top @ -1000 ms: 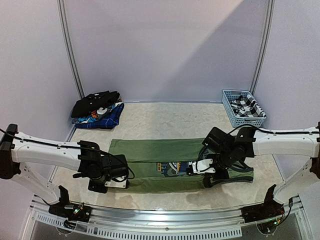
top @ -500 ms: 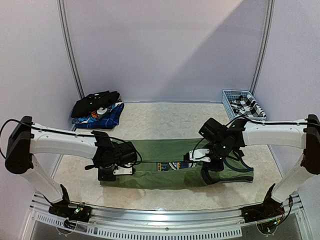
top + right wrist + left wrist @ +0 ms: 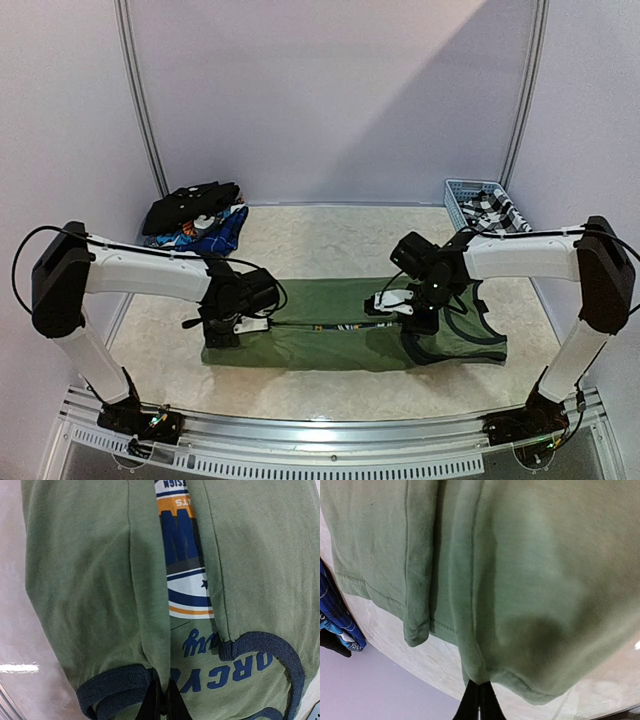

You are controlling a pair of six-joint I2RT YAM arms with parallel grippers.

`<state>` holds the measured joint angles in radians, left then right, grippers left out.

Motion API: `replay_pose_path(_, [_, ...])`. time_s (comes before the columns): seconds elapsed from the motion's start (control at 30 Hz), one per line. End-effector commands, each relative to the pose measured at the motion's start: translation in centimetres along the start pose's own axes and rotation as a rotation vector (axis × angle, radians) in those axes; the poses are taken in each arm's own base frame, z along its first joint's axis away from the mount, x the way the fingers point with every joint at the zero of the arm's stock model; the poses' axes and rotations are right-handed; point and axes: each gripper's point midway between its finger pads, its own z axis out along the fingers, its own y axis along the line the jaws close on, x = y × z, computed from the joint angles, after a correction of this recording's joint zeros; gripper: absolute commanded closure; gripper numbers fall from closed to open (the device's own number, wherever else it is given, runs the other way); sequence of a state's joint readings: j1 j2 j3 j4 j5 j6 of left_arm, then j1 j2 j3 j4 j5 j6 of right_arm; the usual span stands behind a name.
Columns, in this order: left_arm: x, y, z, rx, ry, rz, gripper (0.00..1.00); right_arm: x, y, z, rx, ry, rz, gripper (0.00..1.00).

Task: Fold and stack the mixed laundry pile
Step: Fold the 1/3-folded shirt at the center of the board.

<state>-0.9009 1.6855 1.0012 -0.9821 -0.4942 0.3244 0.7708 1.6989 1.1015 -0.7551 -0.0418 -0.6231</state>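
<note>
The olive-green T-shirt [image 3: 320, 348] is pinched at 2 edges: its hem is clamped in the closed jaws of the left gripper [image 3: 479, 702], its dark-trimmed edge in those of the right gripper [image 3: 161, 700]. Cloth is spread ahead of both.

- The back wall [image 3: 330, 100] is pale purple, with a darker patch at the right.
- Thin silver poles [image 3: 142, 100] stand in the far corners.
- The table [image 3: 330, 240] is light and speckled like stone.
- A light-blue basket [image 3: 458, 212] sits at its far right corner.
- A shiny metal rail [image 3: 320, 432] runs along the near edge.
</note>
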Motion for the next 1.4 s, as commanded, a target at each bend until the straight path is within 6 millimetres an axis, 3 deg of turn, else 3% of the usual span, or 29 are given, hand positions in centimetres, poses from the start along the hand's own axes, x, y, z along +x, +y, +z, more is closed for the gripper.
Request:
replay_pose_path(0.0, [-0.3, 1.1, 0.1, -0.012, 0.005, -0.042, 1.00, 0.1, -1.6, 0.3, 0.028, 0.013, 0.059, 1.00])
replay_pose_path(0.63, [-1.0, 2.4, 2.3, -0.021, 0.094, -0.072, 1.00, 0.4, -3.6, 1.6, 0.041, 0.031, 0.106, 1.00])
replay_pose_path(1.07, [-0.6, 3.4, 2.5, -0.036, 0.113, -0.107, 1.00, 1.1, -4.0, 2.6, 0.028, 0.054, 0.131, 1.00])
replay_pose_path(1.27, [-0.7, 4.1, 2.9, -0.070, 0.134, -0.127, 0.87, 1.6, -4.6, 2.9, 0.056, 0.080, 0.138, 0.99])
replay_pose_path(1.37, [-0.6, 4.7, 2.8, -0.100, 0.146, -0.135, 0.82, 1.7, -5.1, 2.7, 0.079, 0.091, 0.147, 0.89])
